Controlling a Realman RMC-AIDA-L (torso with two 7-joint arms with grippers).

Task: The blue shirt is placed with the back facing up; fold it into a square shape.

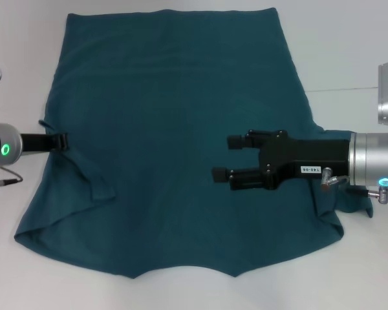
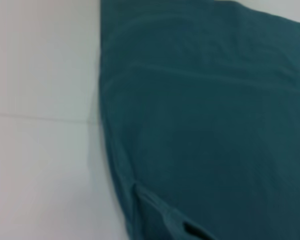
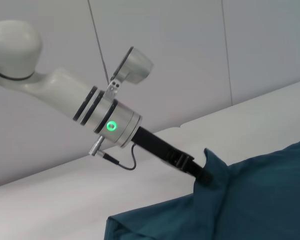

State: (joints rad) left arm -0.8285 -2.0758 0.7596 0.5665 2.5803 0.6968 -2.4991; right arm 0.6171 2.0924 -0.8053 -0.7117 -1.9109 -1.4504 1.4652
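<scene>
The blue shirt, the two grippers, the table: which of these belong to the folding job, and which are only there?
Part of the job:
- blue shirt, spread flat
- left gripper, gripping the shirt's left edge
- right gripper, open above the shirt

Only there:
- white table

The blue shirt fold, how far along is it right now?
Early stage. The blue shirt lies spread flat on the table, no complete fold yet. In hand: the left tool pinches the shirt's left edge, lifting it into a small peak in the right wrist view. The right tool hovers open over the middle. All folds into a square remain.
</scene>
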